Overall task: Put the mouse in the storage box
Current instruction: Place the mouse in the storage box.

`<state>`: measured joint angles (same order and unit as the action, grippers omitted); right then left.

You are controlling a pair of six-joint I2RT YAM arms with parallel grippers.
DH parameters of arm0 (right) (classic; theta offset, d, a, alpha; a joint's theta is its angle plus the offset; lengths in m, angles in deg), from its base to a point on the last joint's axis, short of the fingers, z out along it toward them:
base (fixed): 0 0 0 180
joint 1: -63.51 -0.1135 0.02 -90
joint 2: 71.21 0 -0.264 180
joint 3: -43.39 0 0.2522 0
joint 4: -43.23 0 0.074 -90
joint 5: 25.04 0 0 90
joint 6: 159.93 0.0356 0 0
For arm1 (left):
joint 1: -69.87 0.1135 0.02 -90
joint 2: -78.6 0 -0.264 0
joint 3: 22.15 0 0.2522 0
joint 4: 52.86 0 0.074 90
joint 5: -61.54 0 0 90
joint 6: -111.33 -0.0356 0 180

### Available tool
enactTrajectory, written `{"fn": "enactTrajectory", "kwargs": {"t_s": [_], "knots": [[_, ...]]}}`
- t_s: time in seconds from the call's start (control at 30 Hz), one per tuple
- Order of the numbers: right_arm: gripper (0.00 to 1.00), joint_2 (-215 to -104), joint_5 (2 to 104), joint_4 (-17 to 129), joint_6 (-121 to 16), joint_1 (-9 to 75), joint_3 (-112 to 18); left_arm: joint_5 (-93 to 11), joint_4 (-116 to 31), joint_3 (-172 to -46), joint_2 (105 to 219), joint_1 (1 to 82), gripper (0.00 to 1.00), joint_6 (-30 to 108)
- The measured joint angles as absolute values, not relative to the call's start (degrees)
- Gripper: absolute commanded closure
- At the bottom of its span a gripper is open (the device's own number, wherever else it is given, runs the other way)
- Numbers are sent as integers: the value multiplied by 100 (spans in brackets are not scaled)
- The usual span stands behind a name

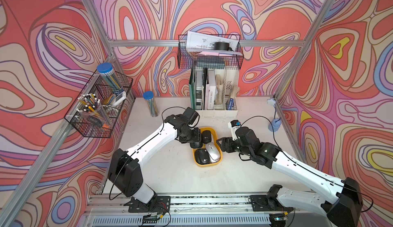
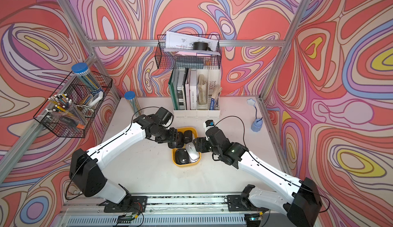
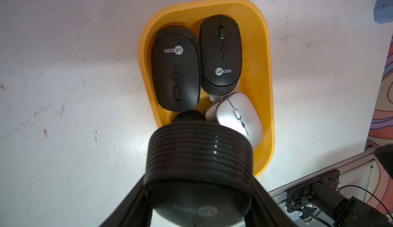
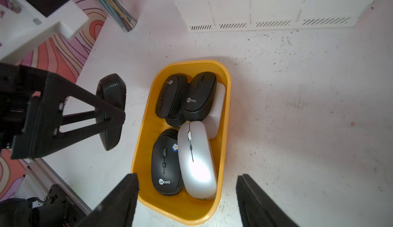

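Your scene: scuffed white table (image 1: 170, 172), swirl-print walls (image 1: 53, 45), aluminium frame (image 1: 148, 43). Yellow storage box (image 4: 182, 213) at frame centre holds black mice (image 4: 165, 164) and silver mouse (image 1: 212, 151). Your left gripper (image 1: 195, 143) is clenched on black mouse (image 3: 200, 168), on edge at box's left rim. Right gripper (image 1: 220, 143) released, empty, at right rim. File organizer (image 1: 214, 111) behind holds books (image 1: 210, 87).

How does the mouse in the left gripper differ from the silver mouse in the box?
The held mouse is black with a ribbed side; the silver mouse is pale silver. The held mouse is turned on edge; the silver mouse lies flat, buttons up. The held mouse is pinched in the left gripper, airborne; the silver mouse rests in the storage box. Neither shows a cord.
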<state>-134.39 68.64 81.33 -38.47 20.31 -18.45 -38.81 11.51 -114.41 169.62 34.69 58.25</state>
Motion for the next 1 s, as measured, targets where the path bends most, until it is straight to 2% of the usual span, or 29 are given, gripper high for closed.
{"fn": "enactTrajectory", "kwargs": {"t_s": [0.23, 0.57, 1.0], "knots": [[25, -13395, 7004, 8351, -3773, 2074, -1611, -3887, 1144, -11881, 17683, 3156, 44, 5823], [25, -13443, 6965, 8382, -3773, 2077, -1585, -3922, 1138, -12471, 18603, 3126, 42, 5688], [25, -13666, 6903, 8358, -3794, 2079, -1582, -3863, 1263, -12901, 19093, 3126, 40, 5535]]}}
